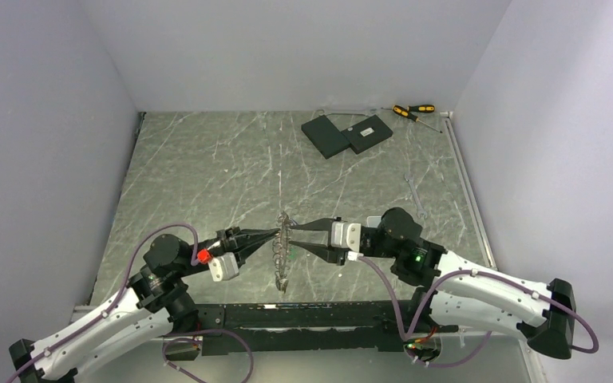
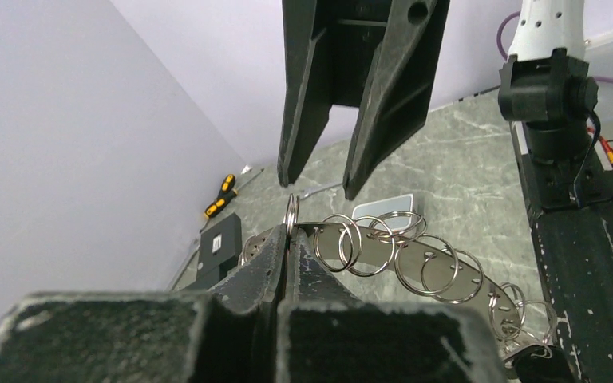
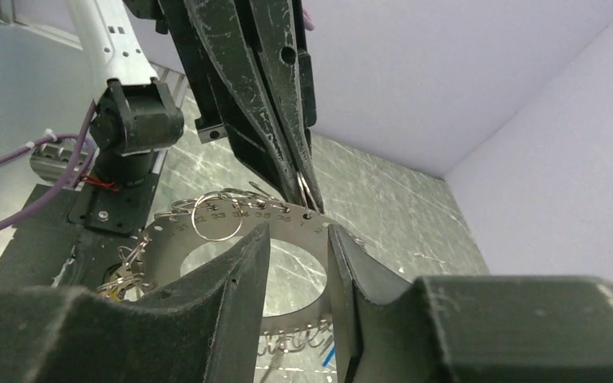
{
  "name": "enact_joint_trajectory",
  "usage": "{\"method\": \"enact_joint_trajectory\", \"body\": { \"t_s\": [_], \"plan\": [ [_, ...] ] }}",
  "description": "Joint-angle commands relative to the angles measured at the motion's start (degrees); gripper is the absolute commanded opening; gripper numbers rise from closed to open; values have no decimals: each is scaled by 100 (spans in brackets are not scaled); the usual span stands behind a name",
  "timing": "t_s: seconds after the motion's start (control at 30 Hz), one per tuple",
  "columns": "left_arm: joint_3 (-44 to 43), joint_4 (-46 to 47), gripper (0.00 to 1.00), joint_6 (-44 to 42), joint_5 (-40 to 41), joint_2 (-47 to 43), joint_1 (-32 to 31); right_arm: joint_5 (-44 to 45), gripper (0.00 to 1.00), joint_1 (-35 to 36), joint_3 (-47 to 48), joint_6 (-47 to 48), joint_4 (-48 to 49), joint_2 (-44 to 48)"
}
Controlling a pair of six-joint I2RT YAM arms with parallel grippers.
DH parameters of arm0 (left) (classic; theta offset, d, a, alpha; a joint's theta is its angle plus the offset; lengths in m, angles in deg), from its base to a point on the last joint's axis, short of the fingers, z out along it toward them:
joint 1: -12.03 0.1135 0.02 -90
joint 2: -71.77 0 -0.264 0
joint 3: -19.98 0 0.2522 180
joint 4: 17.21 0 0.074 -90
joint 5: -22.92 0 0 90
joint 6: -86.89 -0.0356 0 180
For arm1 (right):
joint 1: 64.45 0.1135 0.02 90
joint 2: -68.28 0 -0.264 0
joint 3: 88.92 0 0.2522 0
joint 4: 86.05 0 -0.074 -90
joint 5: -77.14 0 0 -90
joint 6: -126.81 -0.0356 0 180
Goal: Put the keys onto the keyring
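Keyring (image 1: 281, 267): held clear of the bench over its near middle, just ahead of the near edge. The top view shows it edge-on, as a thin upright strip between the two grippers.
Keyring, wrist views only: a flat grey plate (image 3: 164, 259) with a large centre hole, stamped numbers and small holes along the rim. Loose split rings (image 2: 359, 239) are threaded through those holes.
Left gripper (image 1: 277, 234): fingers fully closed. The right wrist view shows the tips (image 3: 307, 191) pinching one split ring at the plate's upper rim, so the keyring hangs from that grip. The left wrist view shows the same ring (image 2: 291, 209) standing edge-on out of the closed fingers.
Right gripper (image 1: 292, 239): fingers apart and holding nothing. Its own camera shows both fingers (image 3: 299, 233) in front of the plate's face, just below the left tips. Contact with the plate cannot be told.
Right gripper from the left wrist: two spread fingers (image 2: 319, 185) hang just above the pinched ring.
Keys: not made out with certainty in any view.
Far right corner of bench: two black slabs (image 1: 343, 133) and two screwdrivers (image 1: 413, 112), well apart from the grippers.
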Motion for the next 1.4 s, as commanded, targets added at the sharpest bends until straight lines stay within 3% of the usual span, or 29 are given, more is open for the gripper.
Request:
{"method": "enact_joint_trajectory", "body": {
  "t_s": [0.0, 0.53, 0.93, 1.13, 1.23, 1.3, 1.37],
  "plan": [
    [-19, 930, 0, 332, -349, -21, 88, -247, 37, -17, 164, -140, 431, -127],
    [30, 813, 0, 350, -517, -38, 172, -148, 36, -22, 523, -95, 518, -489],
    [70, 926, 0, 426, -509, 24, 226, -313, 18, -21, 588, -143, 424, -560],
    [74, 947, 0, 446, -494, 47, 241, -342, 0, -26, 596, -137, 400, -569],
    [-34, 621, 0, 269, -466, 42, 244, -284, 0, -22, 592, -77, 349, -544],
    [-204, 99, 6, 22, -497, 14, 247, -186, 0, -21, 611, -1, 209, -534],
    [-419, -504, 22, -224, -525, -18, 247, -42, 0, -22, 675, 127, -42, -555]
  ]
}}
